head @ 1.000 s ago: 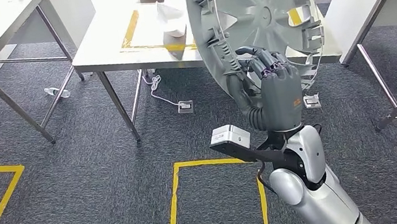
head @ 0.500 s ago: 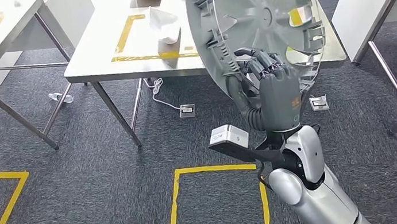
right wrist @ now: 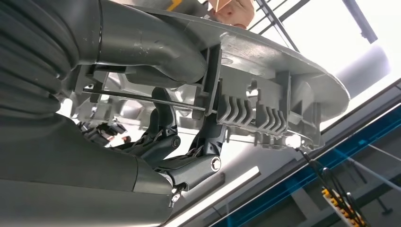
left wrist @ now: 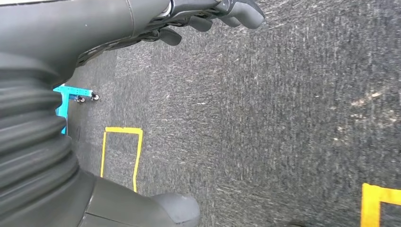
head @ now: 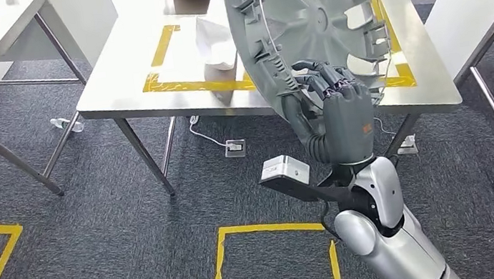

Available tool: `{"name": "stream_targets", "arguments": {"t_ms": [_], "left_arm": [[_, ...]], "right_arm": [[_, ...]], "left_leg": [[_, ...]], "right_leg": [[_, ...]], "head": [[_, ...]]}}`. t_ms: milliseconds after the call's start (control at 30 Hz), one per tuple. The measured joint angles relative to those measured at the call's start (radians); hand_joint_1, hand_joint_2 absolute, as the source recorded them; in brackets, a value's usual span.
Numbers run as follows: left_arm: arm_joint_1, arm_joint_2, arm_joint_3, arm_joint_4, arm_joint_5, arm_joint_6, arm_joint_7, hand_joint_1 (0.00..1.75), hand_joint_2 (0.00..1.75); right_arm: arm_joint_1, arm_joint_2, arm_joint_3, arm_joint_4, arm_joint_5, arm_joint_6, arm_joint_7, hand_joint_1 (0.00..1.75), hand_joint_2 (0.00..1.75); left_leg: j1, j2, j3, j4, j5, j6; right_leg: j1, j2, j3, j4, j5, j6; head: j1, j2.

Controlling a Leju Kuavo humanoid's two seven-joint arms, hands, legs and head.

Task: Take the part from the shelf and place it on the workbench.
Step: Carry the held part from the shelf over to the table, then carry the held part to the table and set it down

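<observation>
The part (head: 308, 23), a large grey wheel cover, stands on edge at the upper centre of the head view, its ribbed back facing the camera, in front of the steel workbench (head: 129, 90) marked with yellow tape. The right hand (head: 333, 103) grips its lower rim, thumb and fingers wrapped around the edge. In the left wrist view the left hand (left wrist: 142, 28) hangs over dark carpet (left wrist: 283, 118), fingers curled loosely around nothing
</observation>
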Motion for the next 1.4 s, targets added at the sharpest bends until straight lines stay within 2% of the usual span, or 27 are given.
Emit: {"name": "stream_targets", "arguments": {"t_ms": [67,100,133,233,267,300,367,433,467,533,567,600,633,733,767,833,900,967,1033,1067,1100,1133,1167,1200,1267,1333,1400], "left_arm": [[0.003,0.000,0.001,0.000,0.002,0.000,0.000,0.00,1.75],[0.004,0.000,0.001,0.000,0.002,0.001,0.000,0.00,1.75],[0.005,0.000,0.003,0.000,0.003,0.001,0.000,0.00,1.75],[0.006,0.000,0.008,0.001,0.004,0.001,-0.001,0.00,1.75],[0.007,0.000,0.009,0.002,0.004,0.002,-0.002,0.00,1.75],[0.005,0.000,0.010,0.001,0.004,0.002,-0.002,0.00,1.75],[0.000,0.001,0.011,0.000,0.004,0.003,-0.001,0.00,1.75],[-0.006,0.000,0.011,0.000,0.004,0.003,0.000,0.00,1.75],[-0.007,-0.001,0.012,0.000,0.004,0.003,0.000,0.00,1.75],[-0.003,0.000,0.013,0.000,0.004,0.002,0.000,0.00,1.75],[-0.001,0.000,0.013,0.000,0.004,0.002,0.000,0.00,1.75],[0.000,0.001,0.014,0.000,0.004,0.002,0.000,0.00,1.75],[0.001,0.002,0.014,0.000,0.004,0.002,0.000,0.00,1.75],[0.006,0.003,0.014,0.004,-0.001,0.001,0.001,0.00,1.75],[0.007,0.003,0.014,0.004,-0.003,0.000,0.002,0.00,1.75],[0.001,0.002,0.014,0.005,-0.005,-0.002,0.003,0.00,1.75],[-0.004,0.001,0.014,0.005,-0.005,-0.002,0.003,0.00,1.75],[-0.006,0.001,0.014,0.005,-0.005,-0.002,0.003,0.00,1.75],[-0.004,0.002,0.014,0.005,-0.005,-0.002,0.003,0.00,1.75],[-0.003,0.002,0.014,0.005,-0.005,-0.002,0.003,0.00,1.75],[-0.002,0.002,0.014,0.005,-0.006,-0.002,0.003,0.00,1.75],[-0.003,0.002,0.014,0.005,-0.008,-0.002,0.004,0.00,1.75],[-0.002,0.001,0.014,0.005,-0.010,-0.003,0.004,0.00,1.75],[-0.003,0.000,0.014,0.006,-0.013,-0.005,0.006,0.00,1.75],[-0.010,-0.002,0.014,0.008,-0.020,-0.010,0.012,0.00,1.75],[-0.021,-0.002,0.014,0.008,-0.029,-0.021,0.019,0.00,1.75],[-0.032,-0.002,0.011,0.008,-0.046,-0.041,0.022,0.00,1.75]], "right_arm": [[0.002,-0.001,0.000,0.004,0.000,0.000,0.000,1.75,1.75],[0.003,-0.002,0.000,0.006,0.000,0.000,0.000,1.75,1.75],[0.005,-0.003,0.000,0.008,0.000,0.000,0.000,1.75,1.75],[0.007,-0.008,0.001,0.016,-0.001,-0.001,0.000,1.75,1.75],[0.006,-0.009,0.001,0.018,-0.001,-0.001,0.000,1.75,1.75],[0.003,-0.009,0.001,0.017,-0.002,-0.001,0.001,1.75,1.75],[-0.004,-0.007,0.001,0.017,-0.003,0.002,0.004,1.75,1.75],[-0.008,-0.005,0.002,0.017,-0.003,0.004,0.004,1.75,1.75],[-0.010,-0.004,0.002,0.017,-0.004,0.005,0.004,1.75,1.75],[-0.012,-0.004,0.002,0.019,-0.005,0.007,0.004,1.75,1.75],[-0.012,-0.004,0.002,0.020,-0.006,0.009,0.005,1.75,1.75],[-0.012,-0.004,0.002,0.023,-0.008,0.012,0.007,1.75,1.75],[-0.013,-0.004,0.002,0.026,-0.011,0.015,0.009,1.75,1.75],[-0.022,-0.003,0.002,0.047,-0.023,0.035,0.021,1.75,1.75],[-0.029,-0.003,0.002,0.056,-0.027,0.043,0.025,1.75,1.75],[-0.042,-0.001,0.001,0.070,-0.035,0.050,0.032,1.75,1.75],[-0.051,-0.001,0.001,0.079,-0.038,0.051,0.034,1.75,1.75],[-0.053,-0.001,0.001,0.090,-0.038,0.052,0.034,1.75,1.75],[-0.054,-0.001,0.001,0.101,-0.038,0.052,0.033,1.75,1.75],[-0.054,-0.001,0.001,0.106,-0.039,0.053,0.034,1.75,1.75],[-0.055,-0.001,0.001,0.114,-0.042,0.056,0.038,1.75,1.75],[-0.058,-0.001,0.001,0.123,-0.046,0.061,0.043,1.75,1.75],[-0.065,-0.001,-0.001,0.139,-0.053,0.069,0.050,1.75,1.75],[-0.076,-0.001,-0.005,0.161,-0.061,0.076,0.056,1.75,1.75],[-0.106,-0.001,-0.019,0.220,-0.079,0.089,0.059,1.75,1.75],[-0.160,0.004,-0.039,0.303,-0.101,0.103,0.058,1.75,1.75],[-0.234,0.012,-0.066,0.430,-0.119,0.119,0.056,1.75,1.75]], "left_leg": [[0.000,-0.006,0.040,-0.001,-0.032,-0.001],[0.000,-0.009,0.063,-0.001,-0.050,-0.003],[0.000,-0.011,0.087,-0.001,-0.069,-0.004],[-0.004,-0.017,0.140,0.003,-0.128,-0.016],[-0.005,-0.018,0.155,0.008,-0.141,-0.022],[-0.006,-0.019,0.164,0.015,-0.147,-0.028],[-0.004,-0.011,0.151,0.078,-0.126,-0.038],[-0.002,0.000,0.071,0.201,-0.105,-0.046],[-0.001,0.005,0.021,0.260,-0.120,-0.050],[0.000,0.007,-0.061,0.317,-0.204,-0.052],[0.000,0.007,-0.087,0.310,-0.244,-0.052],[0.000,0.007,-0.103,0.282,-0.259,-0.051],[0.000,0.009,-0.111,0.236,-0.236,-0.051],[-0.002,0.022,-0.116,0.085,-0.006,-0.045],[-0.002,0.026,-0.115,0.062,0.043,-0.039],[-0.002,0.024,-0.100,0.057,0.047,-0.023],[0.002,0.019,-0.079,0.050,0.032,-0.007],[0.002,0.014,-0.051,0.041,0.011,0.002],[0.000,0.008,-0.015,0.035,-0.018,0.006],[-0.002,0.005,0.006,0.034,-0.034,0.007],[-0.004,0.000,0.029,0.034,-0.051,0.007],[-0.007,-0.003,0.054,0.033,-0.069,0.008],[-0.010,-0.005,0.075,0.032,-0.087,0.008],[-0.012,-0.008,0.095,0.033,-0.105,0.007],[-0.015,-0.014,0.123,0.036,-0.134,0.000],[-0.017,-0.018,0.137,0.049,-0.141,-0.012],[-0.016,-0.011,0.110,0.101,-0.127,-0.022]], "right_leg": [[0.001,0.000,-0.060,0.004,-0.083,0.003],[0.001,0.000,-0.074,-0.028,-0.088,0.004],[0.000,0.000,-0.081,-0.079,-0.046,0.004],[0.005,-0.006,-0.086,-0.229,0.191,-0.003],[0.007,-0.007,-0.080,-0.247,0.228,-0.008],[0.008,-0.007,-0.067,-0.249,0.231,-0.015],[0.006,-0.004,-0.036,-0.251,0.219,-0.032],[0.004,-0.005,-0.005,-0.253,0.196,-0.044],[0.004,-0.005,0.012,-0.254,0.180,-0.047],[0.002,-0.002,0.051,-0.254,0.145,-0.049],[0.001,0.000,0.074,-0.254,0.127,-0.049],[-0.002,0.002,0.098,-0.254,0.108,-0.047],[-0.004,0.002,0.124,-0.255,0.088,-0.044],[-0.003,0.007,0.178,-0.255,0.029,-0.026],[-0.001,0.010,0.192,-0.257,0.017,-0.019],[0.000,0.011,0.202,-0.250,0.015,-0.005],[-0.001,0.007,0.159,-0.169,0.053,0.003],[-0.001,0.004,0.062,-0.039,0.054,0.006],[0.002,0.004,-0.025,0.031,-0.024,0.005],[0.003,0.004,-0.053,0.029,-0.065,0.003],[0.006,0.004,-0.072,0.005,-0.084,-0.001],[0.008,0.004,-0.082,-0.036,-0.068,-0.006],[0.013,0.003,-0.087,-0.093,-0.005,-0.015],[0.019,0.005,-0.091,-0.151,0.081,-0.024],[0.029,0.010,-0.085,-0.222,0.221,-0.038],[0.030,0.014,-0.069,-0.234,0.245,-0.046],[0.024,0.014,-0.053,-0.247,0.242,-0.054]], "head": [[0.000,0.000],[0.001,0.000],[0.001,0.000],[0.003,0.000],[0.003,0.000],[0.002,0.000],[0.000,0.000],[-0.002,0.000],[-0.003,0.000],[-0.003,0.000],[-0.003,0.000],[-0.004,0.000],[-0.004,0.000],[-0.006,0.000],[-0.007,0.000],[-0.005,0.000],[-0.003,0.000],[-0.001,0.000],[0.000,0.000],[0.001,0.000],[0.002,0.000],[0.002,0.000],[0.003,0.000],[0.002,0.000],[0.000,0.000],[0.000,0.000],[-0.001,0.000]]}}
